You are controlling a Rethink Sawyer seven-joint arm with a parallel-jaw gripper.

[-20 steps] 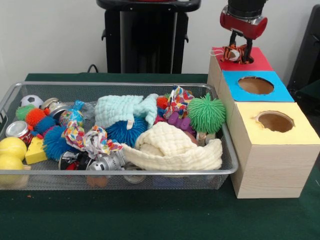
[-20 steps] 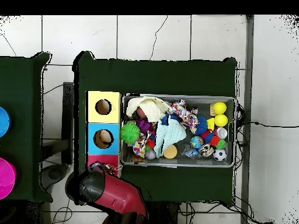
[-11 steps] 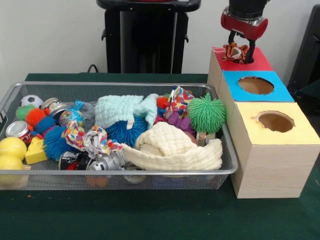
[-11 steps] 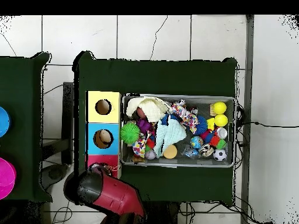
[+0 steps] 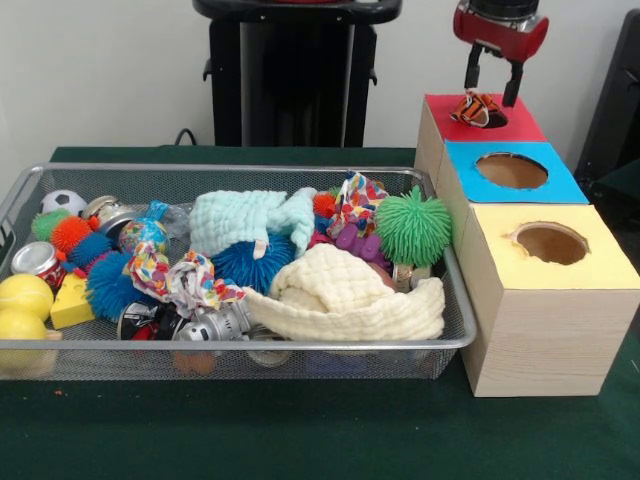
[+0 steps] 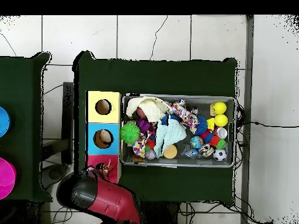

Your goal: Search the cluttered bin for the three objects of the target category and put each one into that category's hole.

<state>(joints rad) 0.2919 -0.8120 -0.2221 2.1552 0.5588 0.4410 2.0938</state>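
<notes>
Since the orange striped toy (image 5: pixel 477 108) sits half-sunk in the red box's hole (image 5: pixel 488 118), free of the spread pincer (image 5: pixel 492 85) above, lift straight up before returning to the wire bin (image 5: pixel 300 345) on the green counter (image 5: pixel 300 430); white wall behind.

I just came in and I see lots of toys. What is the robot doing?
The robot is sorting toys from the wire bin into boxes with holes. Its end effector hangs open just above the red box, and an orange, black and white striped toy sits at that box's hole, not gripped. The blue box and yellow box stand beside it. The bin holds many more toys and cloths.
</notes>
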